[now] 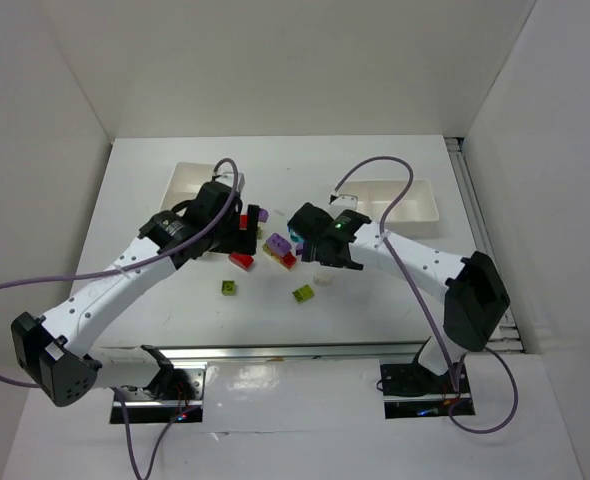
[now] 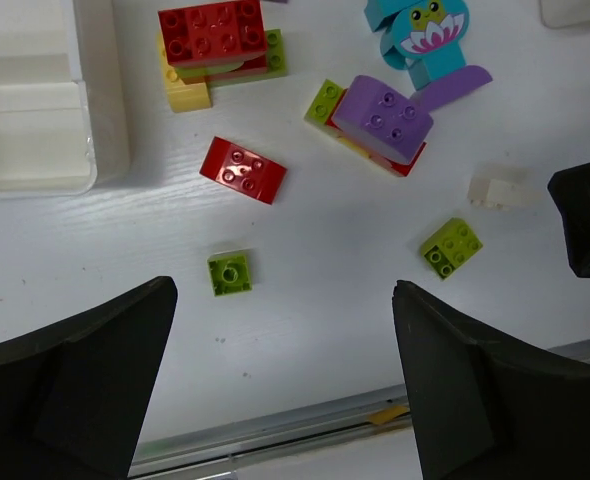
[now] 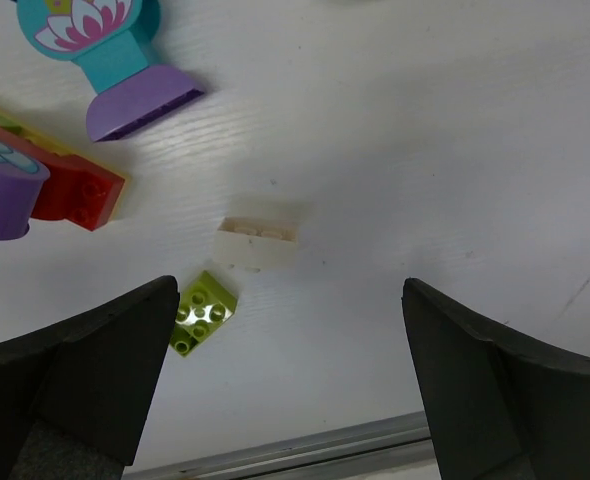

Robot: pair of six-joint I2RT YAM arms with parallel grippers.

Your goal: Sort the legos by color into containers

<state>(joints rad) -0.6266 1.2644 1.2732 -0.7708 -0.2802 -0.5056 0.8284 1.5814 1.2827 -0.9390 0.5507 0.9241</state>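
Note:
The legos lie loose on the white table between my two grippers. The left wrist view shows a red brick (image 2: 242, 170), a small lime brick (image 2: 230, 272), a lime 2x2 brick (image 2: 451, 247), a purple brick (image 2: 382, 117), a cyan figure piece (image 2: 418, 35) and a red brick stacked on yellow and green (image 2: 212, 33). My left gripper (image 2: 283, 300) (image 1: 237, 238) hangs open and empty above them. My right gripper (image 3: 290, 295) (image 1: 333, 258) is open and empty too, above a lime brick (image 3: 203, 312) and a whitish brick (image 3: 258, 243). The containers are white trays, one back left (image 1: 197, 182), one back right (image 1: 403, 200).
A metal rail (image 1: 295, 352) runs along the table's near edge. White walls enclose the table on three sides. The left tray's corner (image 2: 95, 120) sits close to the brick pile. Purple cables (image 1: 385, 162) loop over both arms.

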